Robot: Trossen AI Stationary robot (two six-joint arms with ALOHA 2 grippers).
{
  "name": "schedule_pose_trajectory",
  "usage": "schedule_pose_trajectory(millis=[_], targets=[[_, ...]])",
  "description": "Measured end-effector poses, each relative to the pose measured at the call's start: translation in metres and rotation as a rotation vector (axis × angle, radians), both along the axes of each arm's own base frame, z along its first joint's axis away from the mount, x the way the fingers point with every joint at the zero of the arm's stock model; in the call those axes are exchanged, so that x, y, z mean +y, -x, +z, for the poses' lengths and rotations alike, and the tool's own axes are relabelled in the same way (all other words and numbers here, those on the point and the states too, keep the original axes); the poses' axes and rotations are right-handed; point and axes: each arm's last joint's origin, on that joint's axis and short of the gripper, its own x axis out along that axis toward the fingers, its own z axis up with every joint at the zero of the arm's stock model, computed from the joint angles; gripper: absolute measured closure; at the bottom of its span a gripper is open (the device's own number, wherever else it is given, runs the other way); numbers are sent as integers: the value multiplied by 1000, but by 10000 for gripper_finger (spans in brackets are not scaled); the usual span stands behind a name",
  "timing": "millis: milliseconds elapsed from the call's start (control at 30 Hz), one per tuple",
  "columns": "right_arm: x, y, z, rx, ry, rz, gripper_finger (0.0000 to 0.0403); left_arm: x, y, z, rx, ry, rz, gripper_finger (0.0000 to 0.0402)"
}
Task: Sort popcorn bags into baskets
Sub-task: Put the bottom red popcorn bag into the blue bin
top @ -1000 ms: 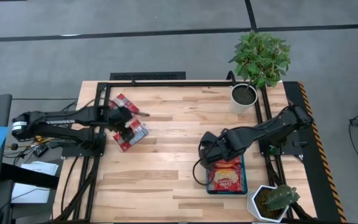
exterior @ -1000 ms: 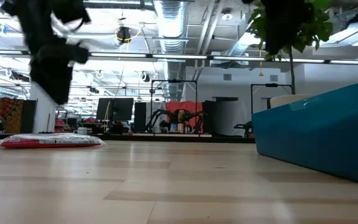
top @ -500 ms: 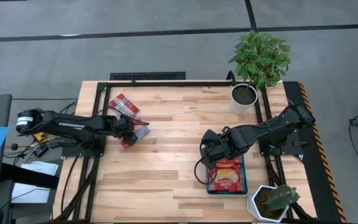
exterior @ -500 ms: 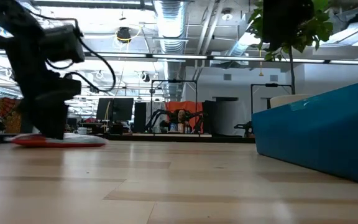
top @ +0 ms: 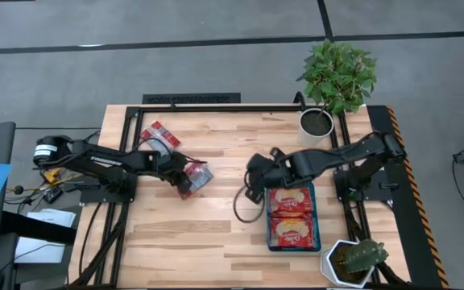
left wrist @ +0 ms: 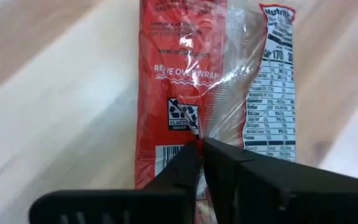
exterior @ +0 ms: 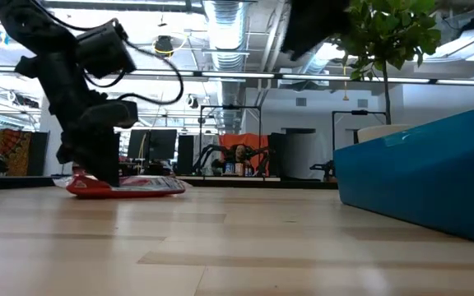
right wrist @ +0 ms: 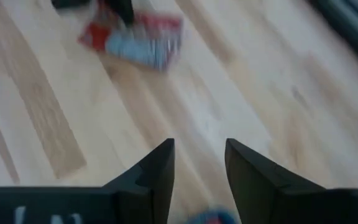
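Note:
One red popcorn bag point(top: 195, 179) lies flat on the table left of centre, label side down point(left wrist: 197, 74). My left gripper point(top: 184, 172) stands on it, shut. A second bag point(top: 159, 135) lies at the far left. The blue basket point(top: 316, 234) sits near the right front with two bags in it, one at its far end point(top: 290, 199) and one at its near end point(top: 292, 230). My right gripper point(top: 256, 172) hovers open above bare wood just left of the basket's far end, with nothing between its fingers point(right wrist: 160, 163). My left gripper pinches a raised fold of the clear wrap point(left wrist: 199, 138) near the middle of the bag's upturned back face, between its two fingertips. The fingers come from above, slanting from the table's left. The bag rests flat on the table point(exterior: 126, 187).
A white pot point(top: 316, 125) with a leafy plant point(top: 338, 72) stands at the far right. A cactus pot point(top: 353, 259) stands at the near right corner, beside the basket. Dark frame rails point(top: 216, 107) run along the table's far and side edges. Bare wood lies between the two arms.
My left gripper has come down onto the bag and gone toward the table's right edge; the bag has slid right along the table with it. My right gripper has gone from over the basket up and toward the far left, uncovering a second bag in the basket.

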Motion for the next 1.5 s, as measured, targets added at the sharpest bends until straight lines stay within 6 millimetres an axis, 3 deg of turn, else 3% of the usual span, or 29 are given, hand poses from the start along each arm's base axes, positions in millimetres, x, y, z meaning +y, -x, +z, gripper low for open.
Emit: schedule_pose_trajectory(millis=[167,367,567,633,700,767,1200,1500], targets=[[-22,-22,7,-115,91,103,246,-7,-13,8,-102,-27,-95,401],[-44,-53,-4,-183,99,238,247,-10,-23,18,-238,-66,-171,401],[-50,-73,-41,-89,75,384,237,-12,-28,23,-306,-66,-251,401],[-51,-89,-49,-150,76,403,234,-12,-29,23,-308,-66,-270,401],[-54,-87,-63,-68,58,419,229,-13,-32,20,-315,-60,-288,401],[-55,-99,-72,-108,38,444,224,-13,-31,19,-301,-59,-302,401],[-82,-115,-114,-26,-29,506,138,-17,-57,12,-251,-77,-396,401],[-82,-112,-107,0,23,579,140,-16,-63,23,-242,-106,-379,401]])
